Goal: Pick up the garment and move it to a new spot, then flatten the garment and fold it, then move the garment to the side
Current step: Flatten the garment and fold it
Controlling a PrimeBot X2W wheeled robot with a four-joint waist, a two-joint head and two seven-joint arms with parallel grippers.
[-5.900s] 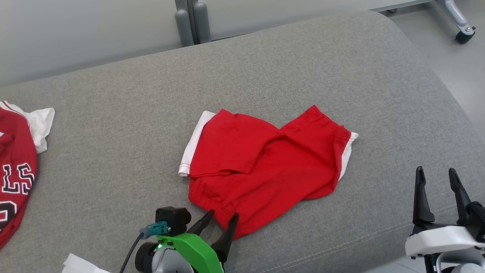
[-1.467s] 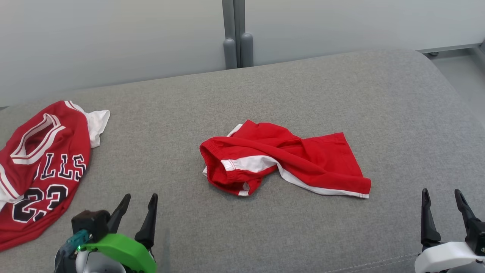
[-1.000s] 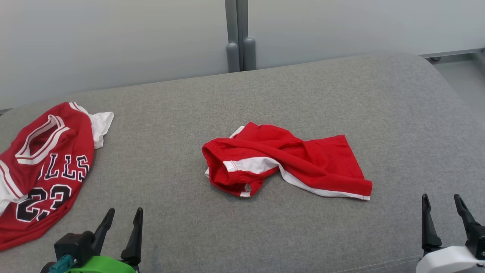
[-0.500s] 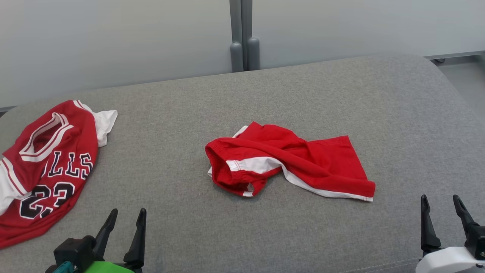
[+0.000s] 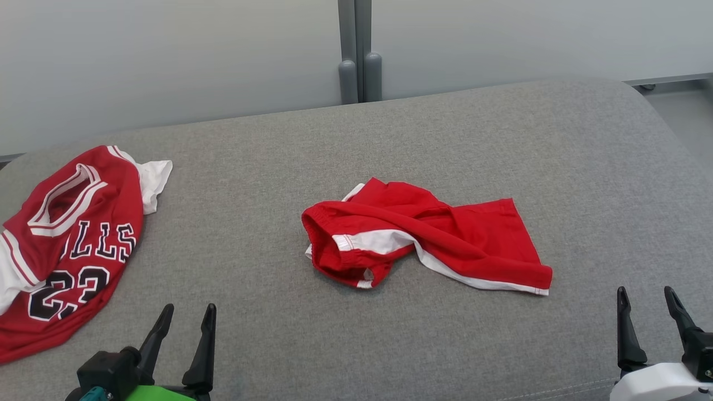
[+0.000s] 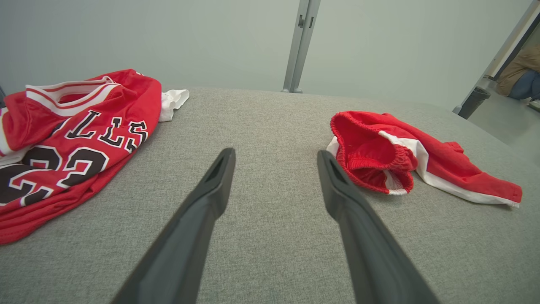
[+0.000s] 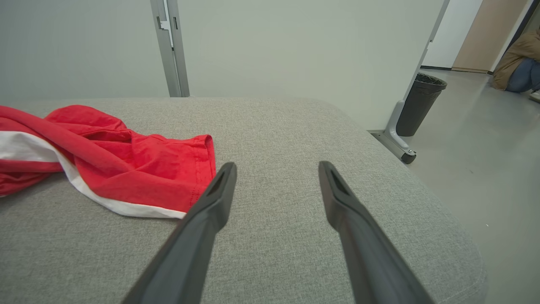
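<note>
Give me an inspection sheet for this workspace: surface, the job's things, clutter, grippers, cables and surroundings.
Surface: grey upholstered cushion, flat, no stains seen.
Job's things: red shorts lie crumpled and twisted mid-cushion, with the white side stripe up and the waistband towards the robot's left. Nothing touches them.
Clutter: red jersey marked 23 sits at the cushion's left end, with a white cloth sticking out beside it.
Grippers: left gripper is open and empty near the front edge. Right gripper is open and empty at the right front.
Cables: nothing seen on the cushion.
Surroundings: pale wall panels with a grey post. A black bin stands on the floor, and part of a person is in the background.
</note>
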